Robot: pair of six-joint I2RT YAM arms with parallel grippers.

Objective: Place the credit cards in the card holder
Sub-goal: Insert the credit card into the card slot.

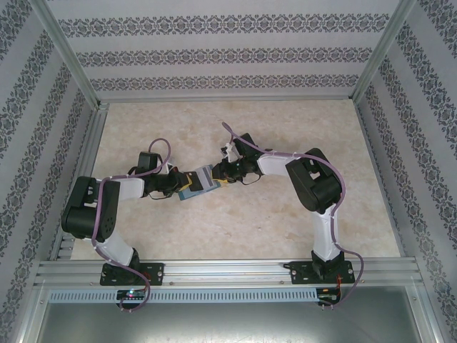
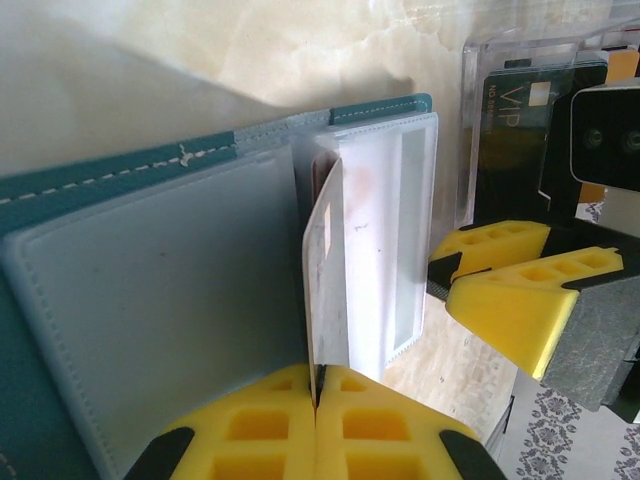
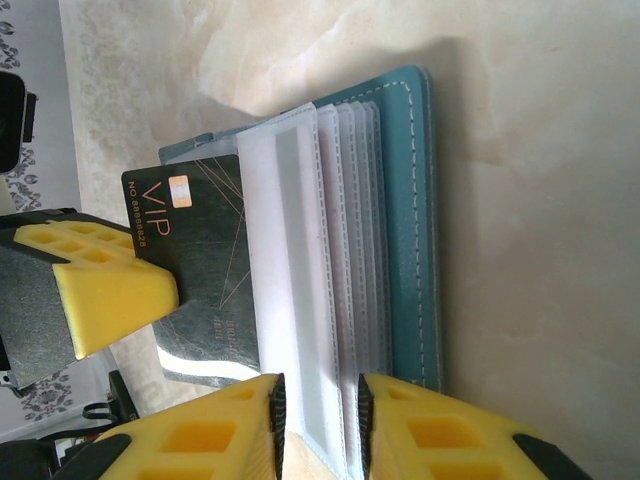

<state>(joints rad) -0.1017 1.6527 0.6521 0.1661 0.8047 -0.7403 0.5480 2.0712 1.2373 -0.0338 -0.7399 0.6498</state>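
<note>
Card holder (image 1: 198,187) lay open on the table (image 1: 285,221), between the two grippers, with its sleeves (image 3: 330,250) fanned.

Right wrist view:
- The dark card (image 3: 200,270) sat at 9 o'clock of the sleeves. Its long axis ran 12-to-6, parallel to the sleeve edges.
- The card's 3 o'clock edge ran under the outermost white sleeve.
- Judged: seating the card calls for a slide toward 3 o'clock.

Right gripper (image 3: 320,430) was at 6 o'clock, jaws part-way apart and astride the white sleeves. Could not tell whether it was pressing them. Its finger stood just beside the card's 6 o'clock end, but the left was probably the nearer arm.

Left gripper (image 2: 315,400) was pressed together on a thin upright leaf (image 2: 325,280). Sleeve or card: undetermined.

Writing on the dark card: "VIP", then "NO" and digits too small to read.
</note>
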